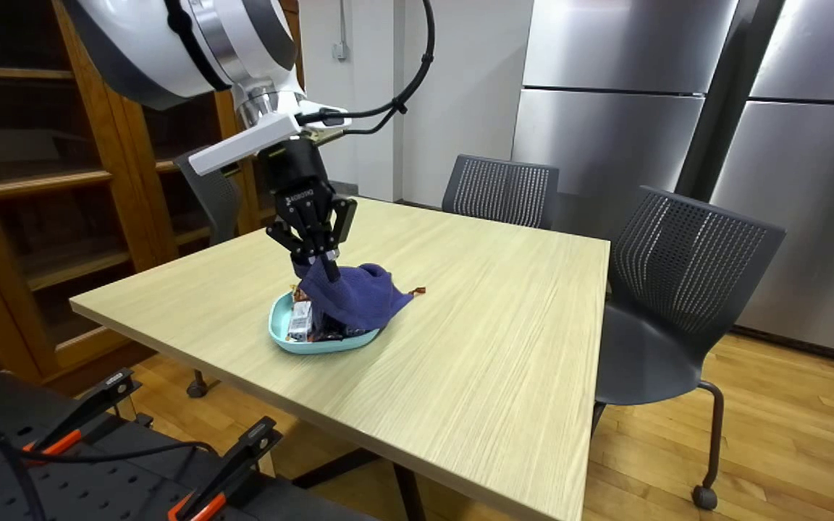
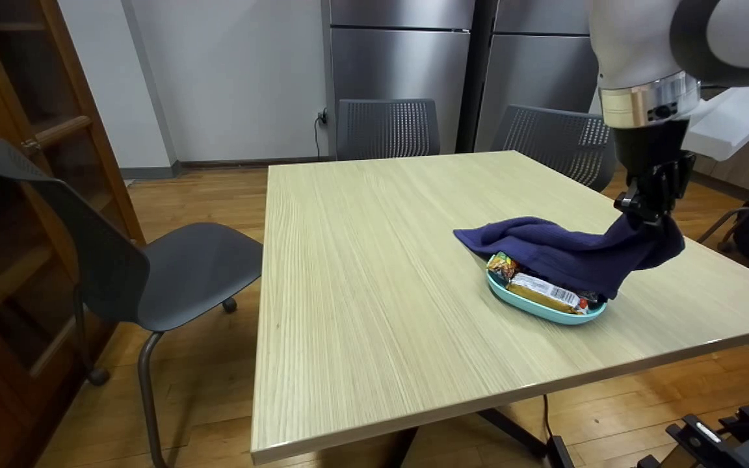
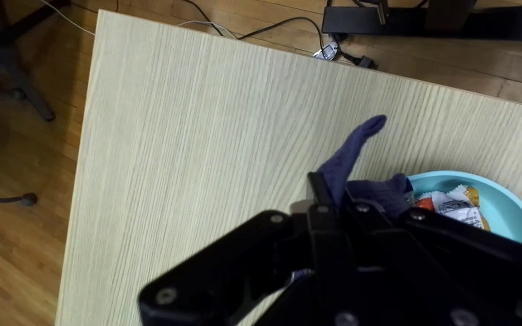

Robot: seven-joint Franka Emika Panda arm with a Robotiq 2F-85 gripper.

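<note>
Your hand (image 1: 324,263): closed, pinching a fold of purple cloth (image 1: 363,298). Purple cloth: slung from your hand across a blue dish (image 2: 543,314) of wrapped snacks (image 2: 547,292), far end apparently on the desk (image 2: 374,273). Risks, as judged: sideways pull may drag your snacks out, should fabric snag them; shallow pinch may slip.

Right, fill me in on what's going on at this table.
A robot gripper is shut on a dark purple-blue cloth, holding part of it up above the table. The rest of the cloth drapes over a light blue dish that stands on the table, and its other end reaches past the dish's edge. The dish is only partly covered: some wrapped snacks show beside the cloth. How many more lie underneath can't be told.
</note>
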